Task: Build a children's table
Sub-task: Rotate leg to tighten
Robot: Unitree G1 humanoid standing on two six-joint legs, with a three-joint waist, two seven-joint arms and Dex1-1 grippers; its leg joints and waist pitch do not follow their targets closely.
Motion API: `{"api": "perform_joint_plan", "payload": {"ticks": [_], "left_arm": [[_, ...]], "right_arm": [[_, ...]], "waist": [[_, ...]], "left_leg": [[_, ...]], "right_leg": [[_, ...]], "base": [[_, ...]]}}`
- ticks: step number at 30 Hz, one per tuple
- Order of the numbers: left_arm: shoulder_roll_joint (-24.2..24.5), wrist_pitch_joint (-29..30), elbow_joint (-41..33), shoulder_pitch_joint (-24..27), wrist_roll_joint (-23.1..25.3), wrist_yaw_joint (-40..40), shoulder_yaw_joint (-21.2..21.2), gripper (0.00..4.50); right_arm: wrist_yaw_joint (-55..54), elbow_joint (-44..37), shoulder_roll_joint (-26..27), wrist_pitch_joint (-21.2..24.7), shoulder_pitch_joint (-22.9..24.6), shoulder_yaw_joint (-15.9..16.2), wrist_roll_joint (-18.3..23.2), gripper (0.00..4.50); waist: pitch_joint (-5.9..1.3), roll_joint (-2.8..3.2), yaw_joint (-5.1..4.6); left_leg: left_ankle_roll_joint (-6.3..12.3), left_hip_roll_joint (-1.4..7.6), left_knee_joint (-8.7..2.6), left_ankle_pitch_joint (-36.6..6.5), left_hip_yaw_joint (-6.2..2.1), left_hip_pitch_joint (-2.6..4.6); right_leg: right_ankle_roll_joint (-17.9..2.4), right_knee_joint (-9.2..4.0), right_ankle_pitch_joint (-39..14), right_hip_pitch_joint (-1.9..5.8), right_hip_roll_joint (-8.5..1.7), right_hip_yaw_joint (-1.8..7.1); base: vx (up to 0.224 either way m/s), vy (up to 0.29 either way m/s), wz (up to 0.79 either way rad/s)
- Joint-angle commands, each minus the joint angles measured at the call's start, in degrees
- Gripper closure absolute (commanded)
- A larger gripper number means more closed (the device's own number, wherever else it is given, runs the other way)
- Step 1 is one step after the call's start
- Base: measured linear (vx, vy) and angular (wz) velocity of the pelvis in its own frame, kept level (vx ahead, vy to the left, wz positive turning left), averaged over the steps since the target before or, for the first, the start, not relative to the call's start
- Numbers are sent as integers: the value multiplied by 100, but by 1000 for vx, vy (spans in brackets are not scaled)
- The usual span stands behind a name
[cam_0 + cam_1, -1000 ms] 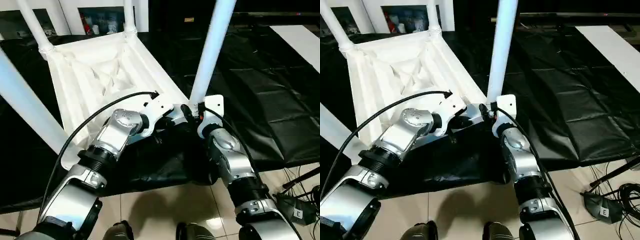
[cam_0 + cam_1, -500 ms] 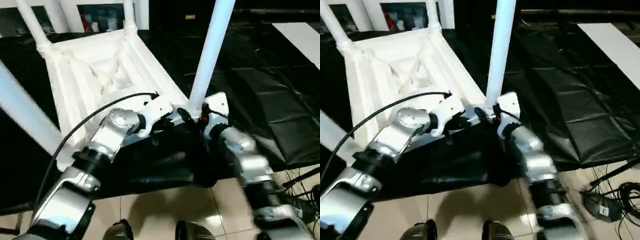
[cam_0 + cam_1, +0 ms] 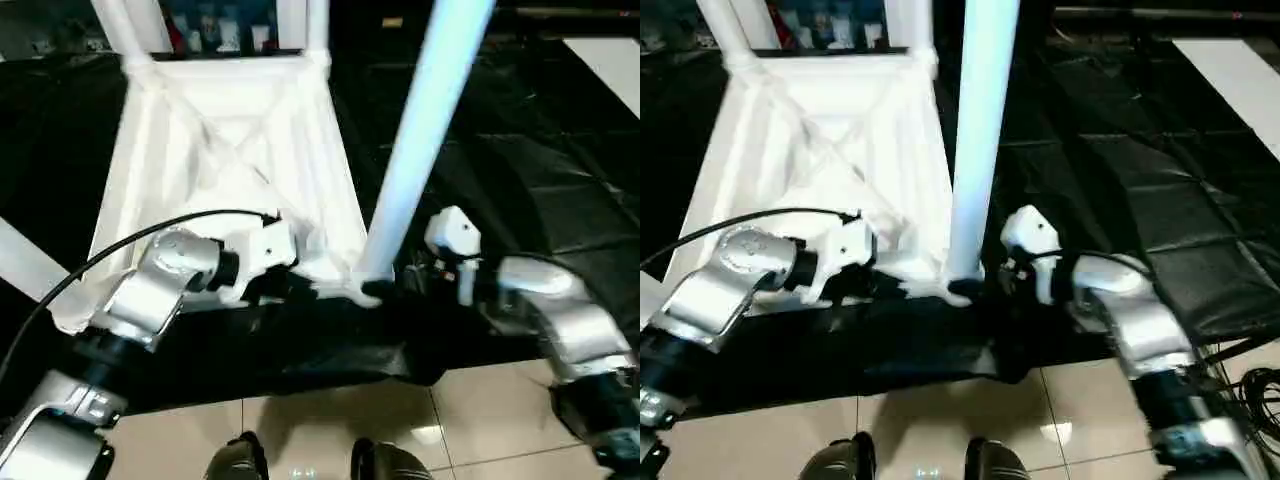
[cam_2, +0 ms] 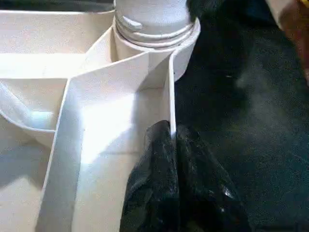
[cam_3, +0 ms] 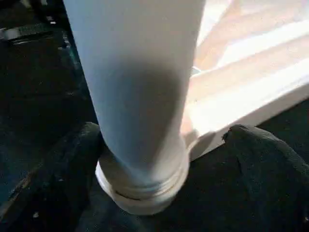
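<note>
four legs stand in the upturned tabletop (image 3: 230,140) on the black mat (image 3: 520,150). left gripper (image 4: 171,145) pinches the tabletop's side wall; right gripper (image 5: 164,159), spread wide, straddles the near leg (image 3: 420,140) at its corner socket (image 5: 145,193). next, probably seat that leg firmly.

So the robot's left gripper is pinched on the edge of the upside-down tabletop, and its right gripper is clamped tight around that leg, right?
Not quite. The right gripper is not clamped: in the right wrist view its fingers stand wide apart on either side of the leg. The rest holds: the left wrist view shows the left gripper pinched shut on the thin wall of the upside-down tabletop.
</note>
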Motion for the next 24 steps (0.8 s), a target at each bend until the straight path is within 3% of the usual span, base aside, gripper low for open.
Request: {"api": "perform_joint_plan", "payload": {"ticks": [1,4,6,11,24], "left_arm": [[19,70,-142,150,-43,-304,-340,450],[32,66,-140,129,-55,-301,-350,450],[20,64,-118,109,-53,-282,-366,450],[-9,100,-145,114,-10,-274,-345,450],[-20,175,-74,136,27,-143,-342,450]], "right_arm": [[153,-15,-25,-22,71,150,-21,8],[164,197,106,-120,-4,205,-155,35],[204,264,146,-128,-33,243,-181,46],[327,287,101,-111,-40,351,-138,87],[332,605,197,-171,-128,372,-259,176]], "waist": [[-423,-29,-23],[-422,-17,-31],[-427,-20,-34],[-456,-53,-33],[-448,-89,-38]], "left_leg": [[763,222,-268,-514,-58,169],[584,221,-274,-688,-55,190],[556,219,-274,-664,-59,185],[709,202,-238,-358,-52,170],[766,200,-225,-332,-54,164]], "right_leg": [[-1636,-301,77,378,-386,266],[-1564,-335,-309,352,-387,279],[-1570,-323,-260,356,-381,281],[-1624,-257,340,383,-365,284],[-1582,-254,152,376,-366,275]], "base": [[0,0,0],[0,0,0],[0,0,0],[0,0,0],[0,0,0]]}}
